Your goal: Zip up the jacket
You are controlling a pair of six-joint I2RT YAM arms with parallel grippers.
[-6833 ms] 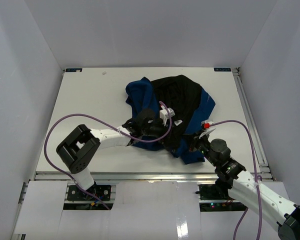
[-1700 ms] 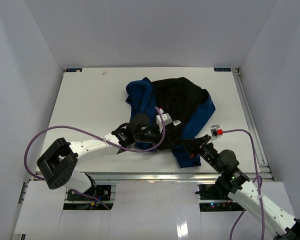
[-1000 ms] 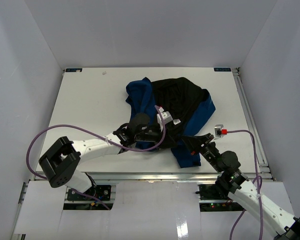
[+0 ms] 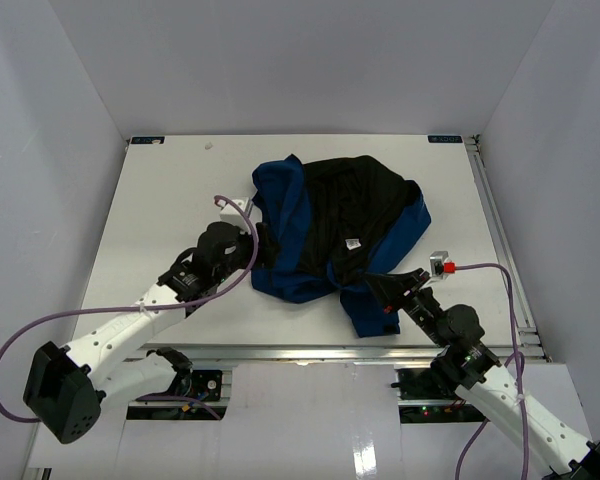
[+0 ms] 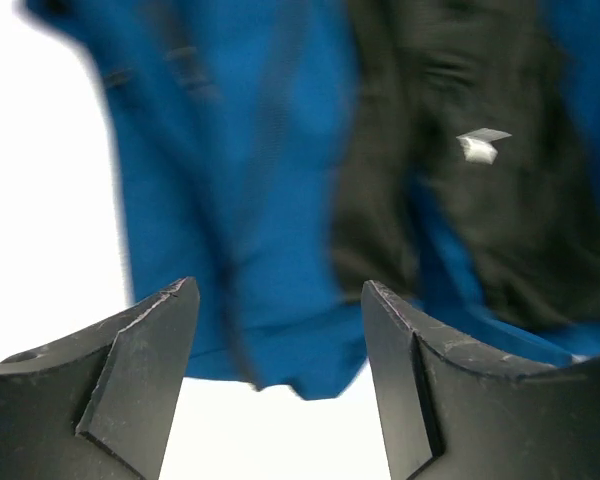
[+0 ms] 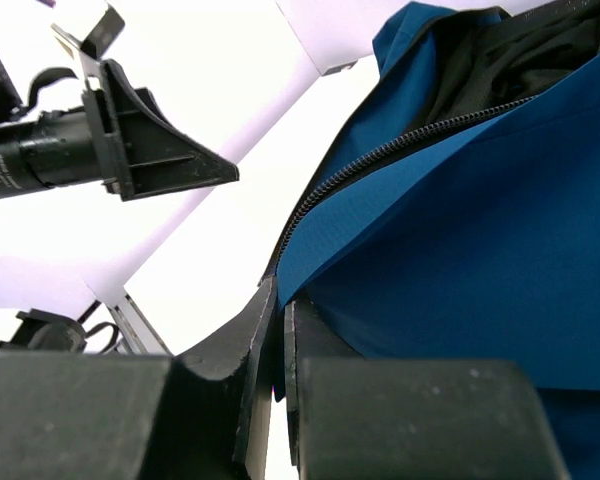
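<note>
L jaws: wide apart, nothing between them. The left gripper (image 5: 280,300) hangs just off the 9 o'clock edge of the jacket (image 4: 365,200). R jaws: pressed together. The right gripper (image 6: 279,300) pinches the jacket's blue edge where the zipper (image 6: 380,160) teeth run down to the tips.

Jacket posn: mid-table (image 4: 170,190), a bit toward 1 o'clock, lying open with black lining up and white label (image 4: 352,243) showing.

Step in hand (my read): get the 2nd front edge in the L jaws so both zip halves can meet.
- Keep R pinch firm; it's the anchor.
- L should take the blue edge low down, close to the hem, not mid-panel.
- Grab one layer only; the fabric is bunched at 9 o'clock, so there's a risk of catching a fold.
- Pull gently outward to flatten before bringing the edges together.

Axis: long axis approx 11 to 5 o'clock in the top view. The pinched end points to 5 o'clock, the bunched blue end to 11. Can't tell which end is the collar.
</note>
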